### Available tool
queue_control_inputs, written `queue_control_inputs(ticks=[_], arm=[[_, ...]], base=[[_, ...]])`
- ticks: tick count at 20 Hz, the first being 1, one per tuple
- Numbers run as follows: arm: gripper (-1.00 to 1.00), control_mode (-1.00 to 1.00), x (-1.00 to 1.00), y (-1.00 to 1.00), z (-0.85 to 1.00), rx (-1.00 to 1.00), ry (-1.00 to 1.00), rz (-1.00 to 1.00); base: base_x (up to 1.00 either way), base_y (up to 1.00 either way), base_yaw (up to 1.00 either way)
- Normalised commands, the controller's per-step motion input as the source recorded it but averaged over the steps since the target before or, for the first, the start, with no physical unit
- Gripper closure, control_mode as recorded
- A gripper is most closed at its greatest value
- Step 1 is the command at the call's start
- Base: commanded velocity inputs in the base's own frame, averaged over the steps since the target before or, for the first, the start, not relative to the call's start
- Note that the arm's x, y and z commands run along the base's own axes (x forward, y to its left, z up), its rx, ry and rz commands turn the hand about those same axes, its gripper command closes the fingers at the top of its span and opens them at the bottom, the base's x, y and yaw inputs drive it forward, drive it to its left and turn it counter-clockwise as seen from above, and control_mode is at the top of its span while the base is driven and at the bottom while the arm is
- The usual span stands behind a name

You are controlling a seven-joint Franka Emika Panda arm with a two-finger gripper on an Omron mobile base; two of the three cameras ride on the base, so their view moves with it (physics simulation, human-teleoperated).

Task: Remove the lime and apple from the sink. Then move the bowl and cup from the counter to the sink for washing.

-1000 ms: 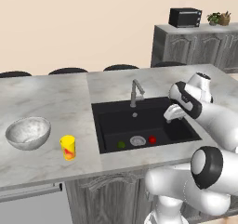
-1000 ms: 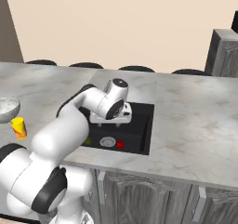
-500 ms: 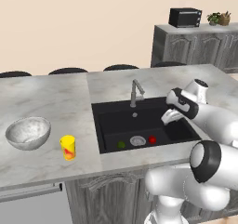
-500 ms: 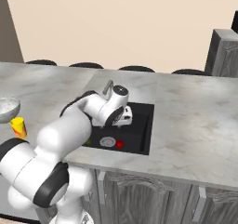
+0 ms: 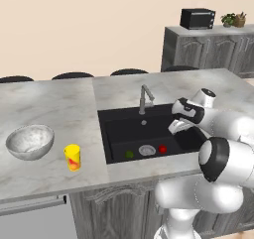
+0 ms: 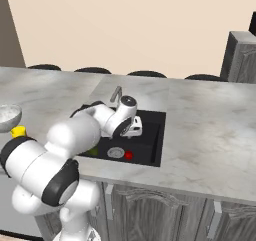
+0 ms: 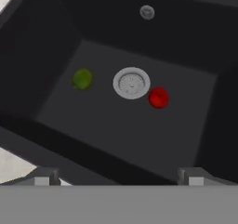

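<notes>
The black sink [image 5: 119,134] holds the dark-green lime [image 5: 129,154] left of its silver drain [image 5: 147,149] and the red apple [image 5: 162,148] right of it. My gripper [image 5: 178,127] hangs open over the basin's right side, above the fruit, with nothing between its fingers. From the hand view the lime [image 7: 82,78] and apple [image 7: 158,98] lie on the sink floor either side of the drain [image 7: 131,82], well beyond my gripper [image 7: 118,176]. On the counter to the left stand the marbled bowl [image 5: 30,141] and the yellow cup [image 5: 72,156].
The grey faucet [image 5: 145,98] rises at the sink's back edge, left of my hand. Marble counter [image 5: 59,109] runs around the sink. A dark cabinet with a microwave [image 5: 197,18] stands at the far right. Dark stool tops line the counter's far side.
My hand has dipped slightly lower over the sink's right side, still open. Lime, apple, bowl and cup have not moved.
</notes>
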Motion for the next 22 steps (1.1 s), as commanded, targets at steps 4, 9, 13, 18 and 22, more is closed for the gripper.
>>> queue_control_inputs(ticks=[4,9,13,18,22], arm=[[-1.00,-1.00,0.22,0.00,-0.18,-0.02,0.00,-0.04],[-1.00,-1.00,0.19,0.00,-0.18,-0.01,0.00,-0.03],[-1.00,-1.00,0.14,-0.02,-0.20,0.00,0.00,-0.01],[-1.00,-1.00,0.12,-0.02,-0.21,-0.03,0.00,-0.04],[-1.00,-1.00,0.13,0.00,-0.22,-0.03,0.00,-0.05]], base=[[0.00,0.00,0.00],[0.00,0.00,0.00],[0.00,0.00,0.00],[0.00,0.00,0.00],[0.00,0.00,0.00]])
